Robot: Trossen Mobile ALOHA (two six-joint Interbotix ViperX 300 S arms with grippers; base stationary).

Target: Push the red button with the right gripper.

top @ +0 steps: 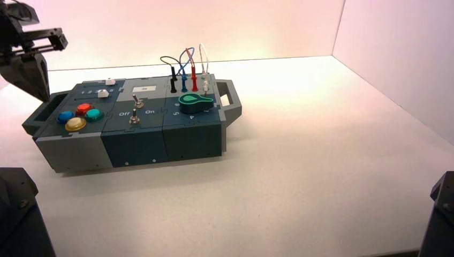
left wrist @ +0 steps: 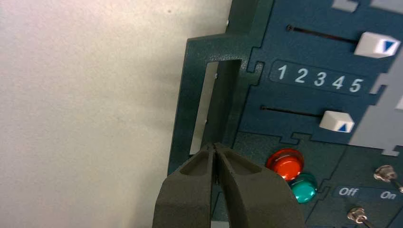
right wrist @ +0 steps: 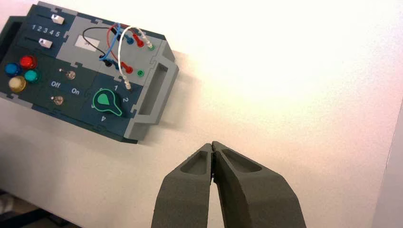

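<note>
Checked for position: red button (top: 84, 108), domed, on the box's (top: 80, 153) left end, just behind the yellow button (top: 75, 124) and between the blue button (top: 65, 116) and the green button (top: 94, 114). Lies well to the left of the right gripper (right wrist: 212, 145), beyond the green knob (right wrist: 107, 100), toggle switches (right wrist: 71, 75) and almost the whole long axis of the box. Being round, gives no long axis to align with.

Nearer by far: left gripper (left wrist: 215, 147), above the handle at the box's left end, close beside the button and likely in the way of a right-arm approach. Judged necessary: a long leftward reach above the wires (top: 193, 60) and knob, then a straight press.

Right gripper found narrow, with tips together and nothing between; left likewise. Not visible in the high view: right gripper. Hidden in the left wrist view: blue and yellow buttons.
</note>
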